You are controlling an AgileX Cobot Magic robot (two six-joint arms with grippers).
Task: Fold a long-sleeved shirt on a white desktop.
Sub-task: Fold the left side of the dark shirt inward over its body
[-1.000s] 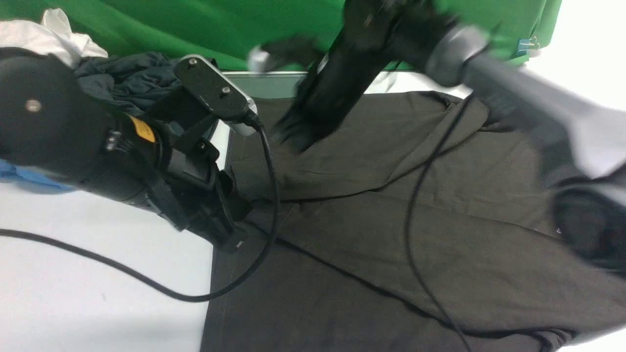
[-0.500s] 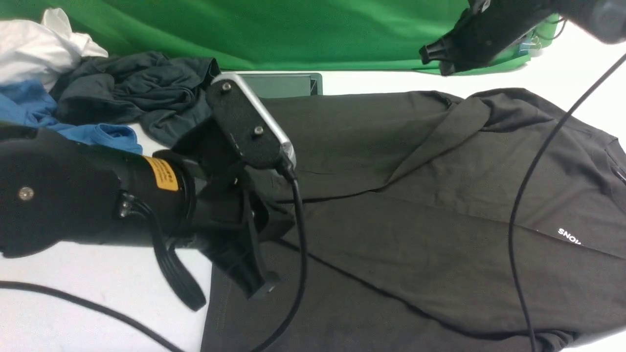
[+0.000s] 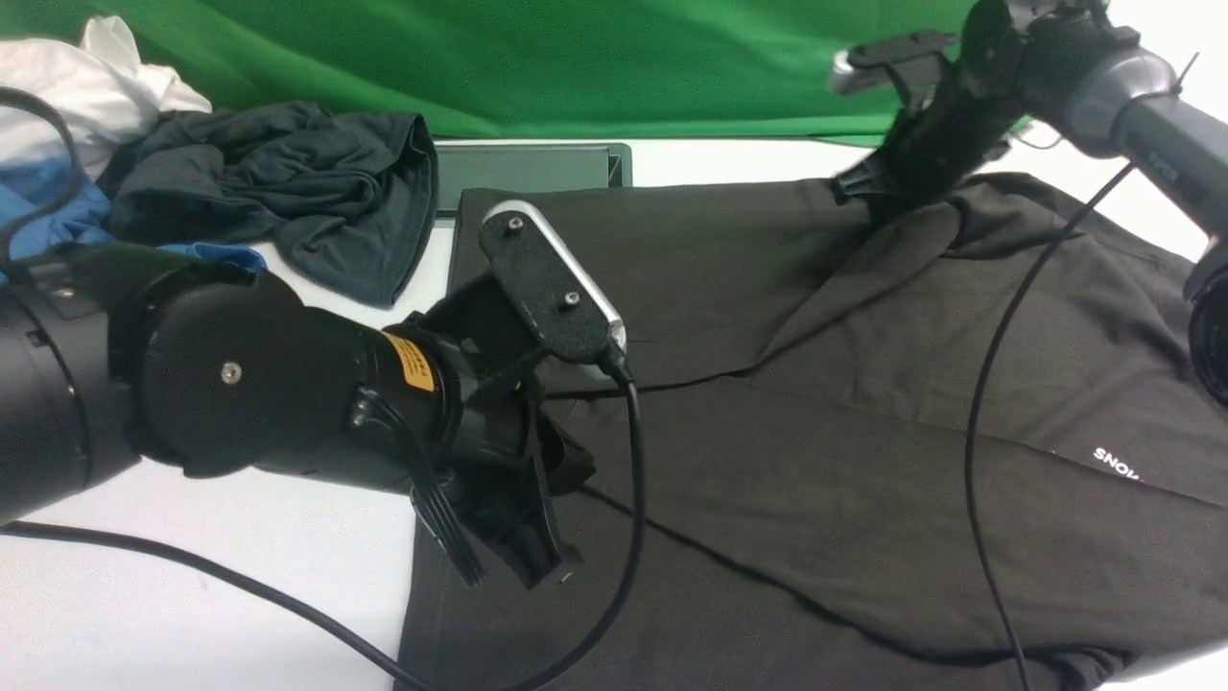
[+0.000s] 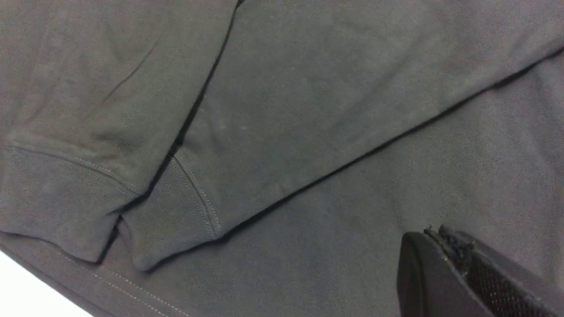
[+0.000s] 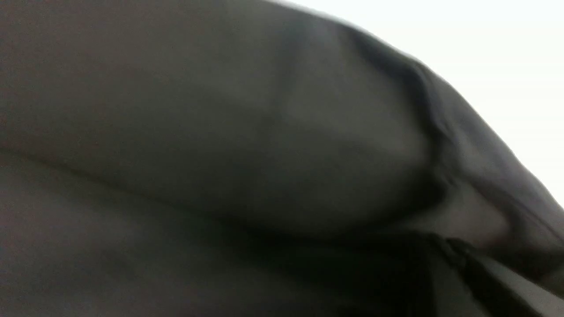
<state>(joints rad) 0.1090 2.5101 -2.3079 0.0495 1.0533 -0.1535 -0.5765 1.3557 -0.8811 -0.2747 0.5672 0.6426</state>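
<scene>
The long-sleeved shirt lies spread over the white desktop, both sleeves folded across its body, with part of the white print showing at the right. My left gripper hovers low over the shirt's left hem, and its fingers look pressed together with nothing between them. The left wrist view shows the two ribbed cuffs side by side on the shirt, a little away from that gripper. My right gripper rests on the shirt's far edge near the folded shoulder. The blurred right wrist view shows dark shirt and white desktop.
A blackish-teal garment, a blue garment and a white cloth are piled at the back left. A flat grey-green tray lies beside them. The green backdrop closes off the rear. Black cables trail across the shirt.
The right arm swung up from the shirt's left middle, away to the back right, then dropped onto the far shoulder edge. The left arm shifted right, over the hem.
</scene>
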